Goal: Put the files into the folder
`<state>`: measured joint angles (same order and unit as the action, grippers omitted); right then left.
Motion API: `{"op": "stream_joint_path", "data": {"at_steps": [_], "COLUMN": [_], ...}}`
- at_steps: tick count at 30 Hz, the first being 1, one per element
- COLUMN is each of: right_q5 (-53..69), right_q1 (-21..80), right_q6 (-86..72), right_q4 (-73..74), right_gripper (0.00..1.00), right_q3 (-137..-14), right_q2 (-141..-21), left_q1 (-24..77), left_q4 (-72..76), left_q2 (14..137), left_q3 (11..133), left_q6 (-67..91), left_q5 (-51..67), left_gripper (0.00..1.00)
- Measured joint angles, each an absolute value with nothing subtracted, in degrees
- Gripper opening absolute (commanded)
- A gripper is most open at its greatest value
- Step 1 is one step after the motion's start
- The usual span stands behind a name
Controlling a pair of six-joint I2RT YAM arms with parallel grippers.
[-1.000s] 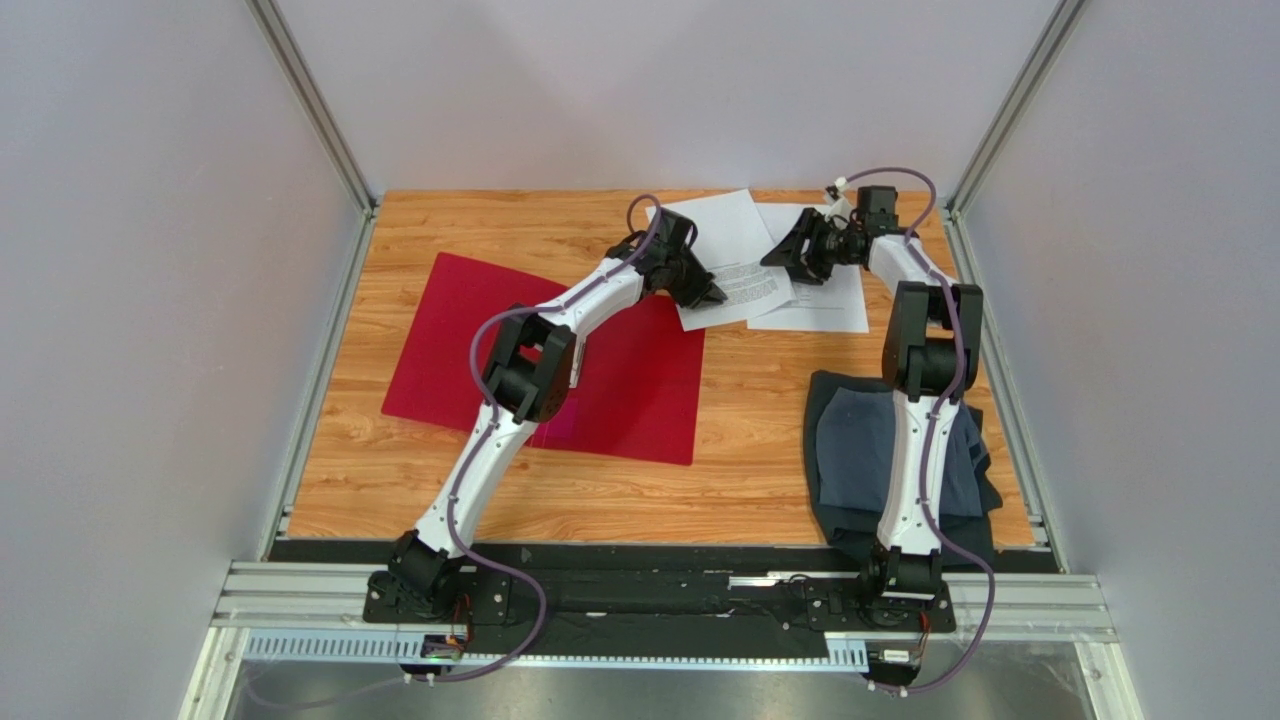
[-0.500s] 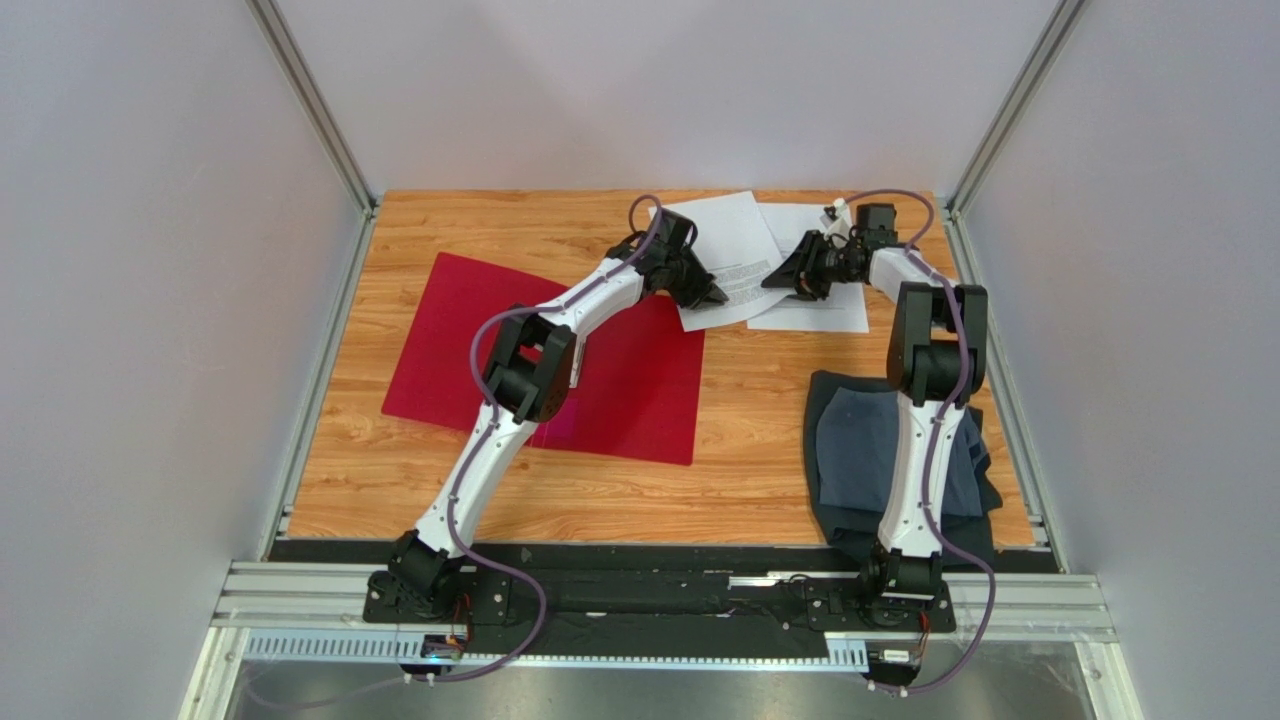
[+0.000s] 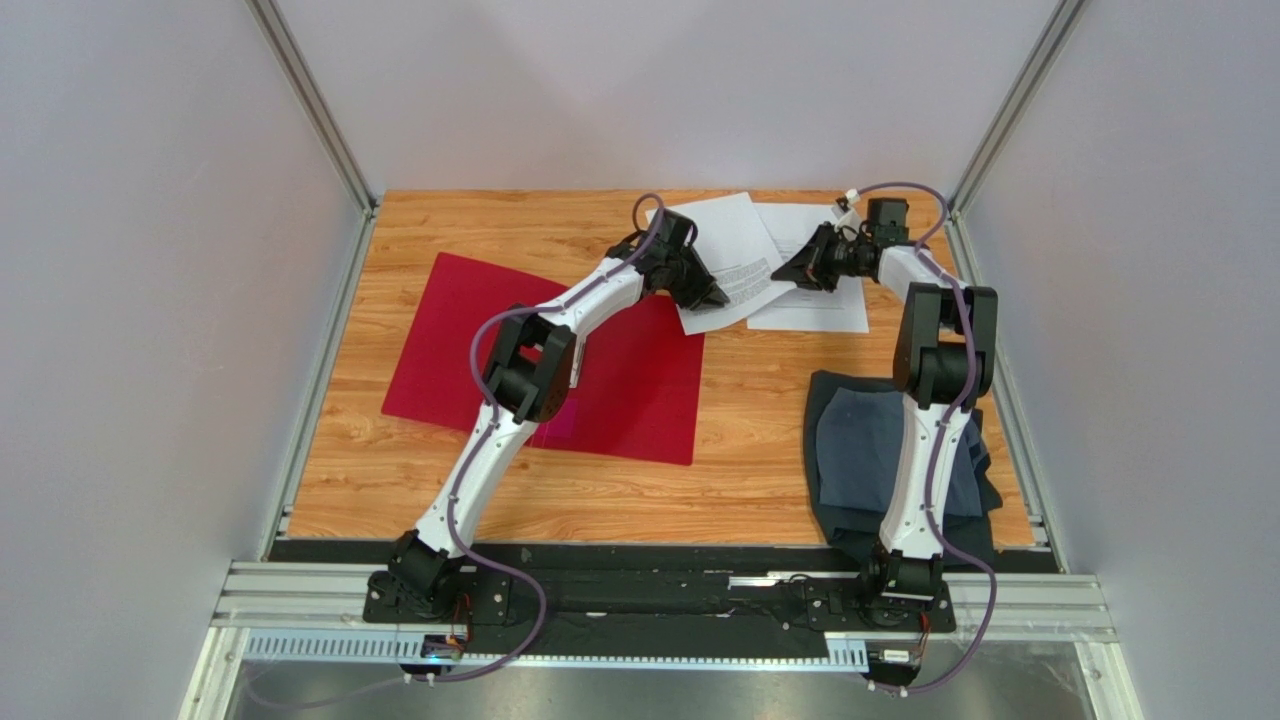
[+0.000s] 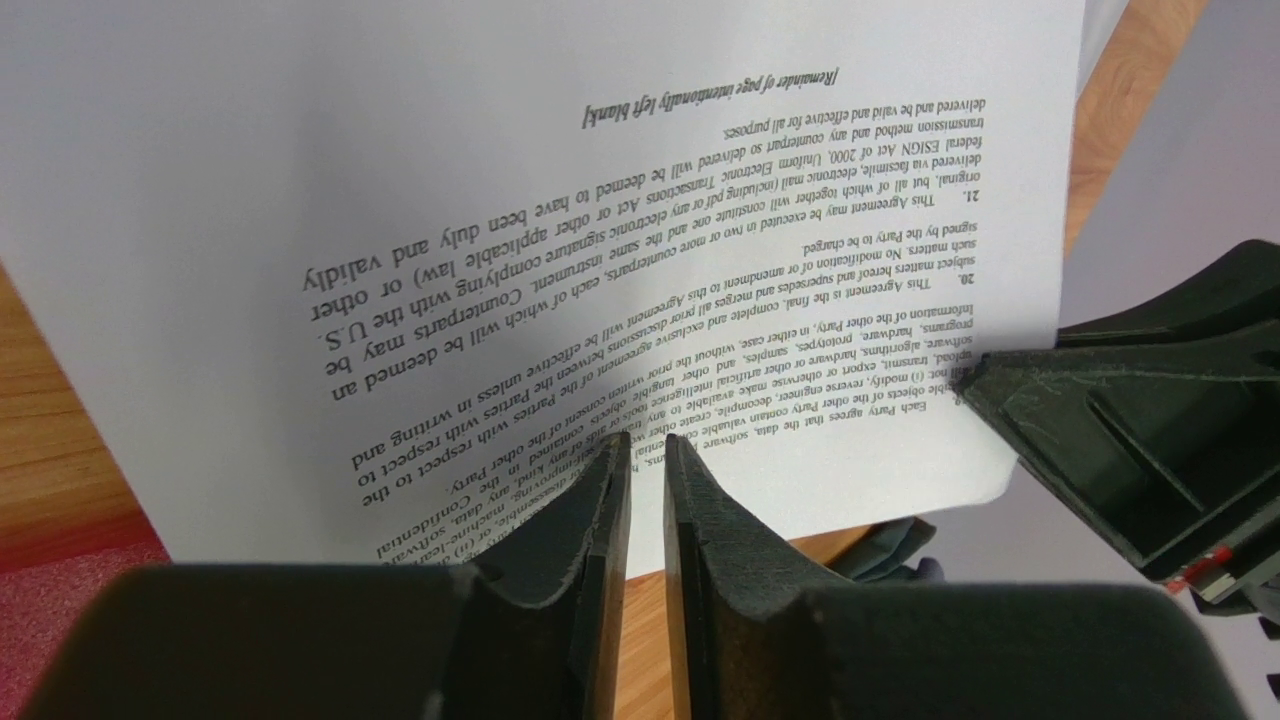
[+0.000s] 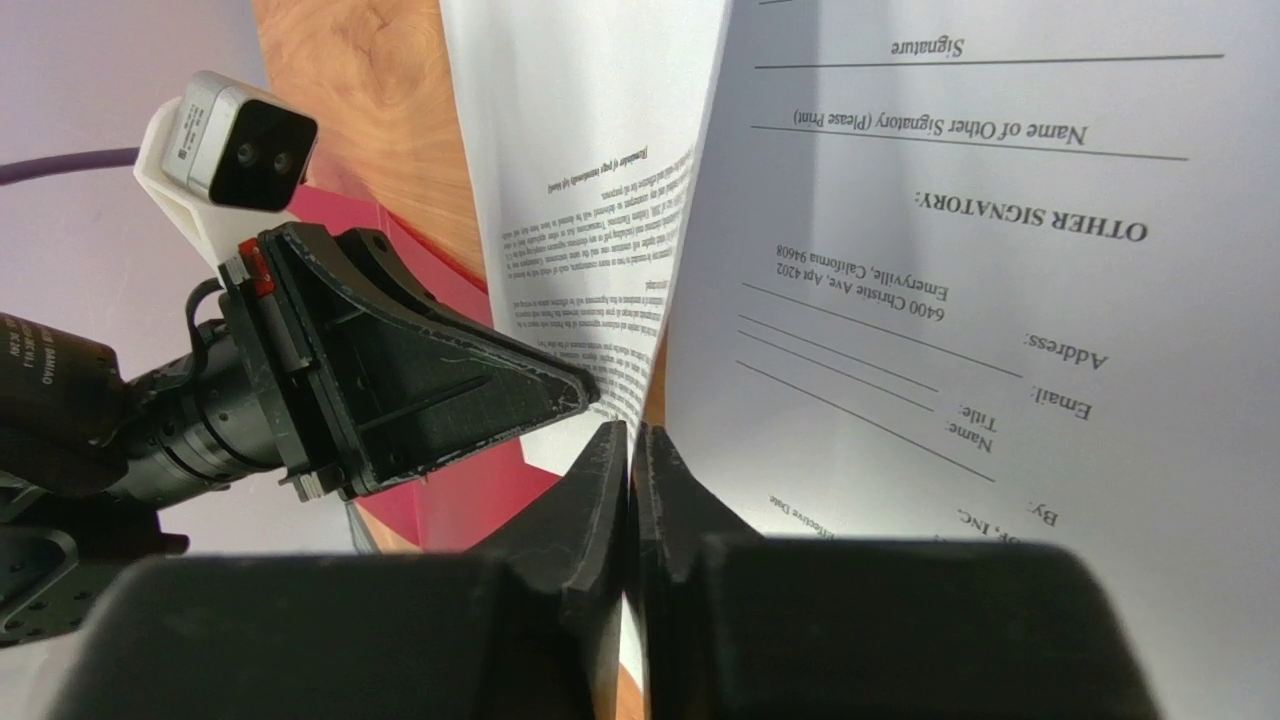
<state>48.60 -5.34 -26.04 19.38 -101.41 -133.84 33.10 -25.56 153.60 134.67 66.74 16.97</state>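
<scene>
Two white printed files lie overlapping at the back middle of the table: a left sheet and a right sheet. The red folder lies flat to their left, partly under my left arm. My left gripper rests its tips on the left sheet's near edge, jaws a narrow gap apart with nothing in the gap. My right gripper is shut on the raised right edge of the left sheet. The two grippers face each other, close together.
A folded dark grey-blue cloth lies at the near right under my right arm. Grey walls and metal frame posts close in the wooden table on three sides. The left arm's wrist camera sits close to my right fingers.
My right gripper has closed from half open onto the left sheet's edge and shifted slightly right. The left arm has stayed in place, its jaws a touch wider.
</scene>
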Motion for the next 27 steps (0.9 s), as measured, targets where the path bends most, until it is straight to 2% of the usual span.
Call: {"op": "stream_joint_path", "data": {"at_steps": [2, 3, 6, 9, 12, 21, 23, 27], "right_q5": [48.8, 49.0, 49.0, 47.6, 45.9, 43.4, 43.0, 42.3], "right_q1": [-5.3, -5.3, -5.3, -5.3, -5.3, -6.9, -6.8, -4.6], "right_q6": [-26.3, -26.6, -27.0, -28.1, -32.0, -52.1, -57.1, -62.7], "right_q4": [19.0, 18.9, 19.0, 19.6, 19.3, 8.8, 5.2, 0.8], "right_gripper": [0.0, 0.0, 0.0, 0.0, 0.0, 0.0, 0.0, 0.0], "right_q3": [-101.4, -101.4, -101.4, -100.8, -96.9, -83.3, -77.8, -68.1], "right_q2": [-133.8, -133.8, -133.8, -133.1, -129.1, -112.9, -109.8, -106.0], "left_q1": [33.1, 33.1, 33.0, 32.6, 31.8, 23.4, 21.4, 20.8], "left_q4": [-26.3, -27.2, -28.5, -31.6, -33.2, -27.5, -26.7, -26.5], "left_q2": [153.6, 153.6, 153.1, 150.1, 140.2, 91.8, 83.7, 75.7], "left_q3": [135.3, 136.0, 136.7, 136.0, 127.9, 90.4, 82.1, 68.8], "left_q6": [65.6, 64.9, 62.2, 58.5, 54.3, 45.4, 44.3, 42.1], "left_q5": [17.2, 17.4, 17.5, 17.5, 17.6, 18.9, 18.5, 18.6], "left_gripper": [0.36, 0.46, 0.54, 0.56, 0.56, 0.56, 0.56, 0.57]}}
